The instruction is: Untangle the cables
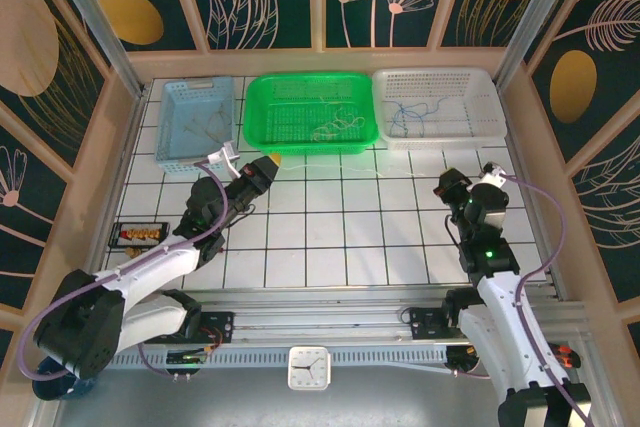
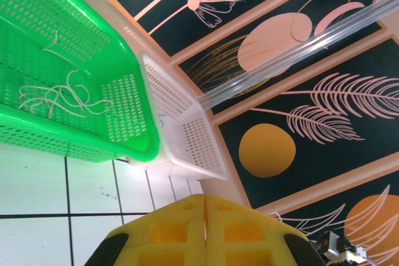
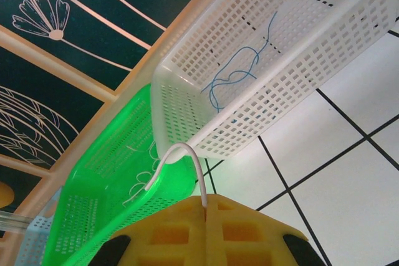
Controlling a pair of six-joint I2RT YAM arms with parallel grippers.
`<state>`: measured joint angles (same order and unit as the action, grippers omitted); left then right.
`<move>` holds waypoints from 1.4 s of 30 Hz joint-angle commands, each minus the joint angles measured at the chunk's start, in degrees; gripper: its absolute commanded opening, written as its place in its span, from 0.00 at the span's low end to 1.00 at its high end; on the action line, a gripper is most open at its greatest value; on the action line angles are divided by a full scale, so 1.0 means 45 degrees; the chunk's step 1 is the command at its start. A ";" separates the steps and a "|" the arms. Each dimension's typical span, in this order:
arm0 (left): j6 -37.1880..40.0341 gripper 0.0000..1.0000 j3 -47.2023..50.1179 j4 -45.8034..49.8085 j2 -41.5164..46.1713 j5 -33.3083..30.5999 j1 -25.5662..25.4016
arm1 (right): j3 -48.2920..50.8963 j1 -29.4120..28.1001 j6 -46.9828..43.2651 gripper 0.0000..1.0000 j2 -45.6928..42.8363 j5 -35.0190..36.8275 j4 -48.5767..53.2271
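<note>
R gripper shut, pinching whitish cable (runs left to L gripper); you'd swing fwd-left to green basket; L gripper shut, nearer.

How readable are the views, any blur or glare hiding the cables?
Top external: evenly lit, no harsh glare; the blue cable in the white basket reads faint. Left wrist: pale cable in the green basket sharp, the shut left end effector soft. Right wrist: the white cable pinched in the shut right end effector sharp.
</note>
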<state>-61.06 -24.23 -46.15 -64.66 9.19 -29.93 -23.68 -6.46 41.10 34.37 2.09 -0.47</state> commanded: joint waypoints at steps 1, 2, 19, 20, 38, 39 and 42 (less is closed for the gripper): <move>0.0479 0.00 -0.0513 0.0488 0.0316 -0.0466 0.0181 | 0.0126 0.0093 0.0287 0.00 -0.0147 0.0212 0.0107; 0.0587 0.00 -0.0635 0.0580 0.0355 -0.0532 0.0215 | 0.0141 0.0100 0.0280 0.00 -0.0164 0.0181 0.0109; 0.4712 0.00 -0.8507 0.4077 -0.3815 0.1055 0.0266 | -0.1076 -0.2228 -0.0209 0.13 0.3349 -0.3404 -0.3536; 0.4924 0.00 -0.9046 0.4320 -0.4122 0.1053 0.0266 | -0.1162 -0.2264 -0.0189 0.19 0.3501 -0.3493 -0.3612; 0.8390 0.00 -1.8909 0.9099 -0.9641 -0.0149 0.0791 | -0.1964 -0.1883 -0.0775 0.75 0.3025 -0.3905 -0.2226; 0.8577 0.00 -1.9450 0.9372 -0.9961 -0.0247 0.0801 | -0.1999 -0.1750 -0.0816 0.75 0.2923 -0.3985 -0.2077; 0.9073 0.00 -2.1012 1.0133 -1.0876 -0.0481 0.0857 | -0.2071 -0.1441 -0.0993 0.75 0.2518 -0.4113 -0.1562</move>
<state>-24.21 -113.25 -5.65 -111.09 8.78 -26.44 -30.72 -14.00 38.59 47.72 -15.14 -9.96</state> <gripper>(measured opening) 0.043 0.751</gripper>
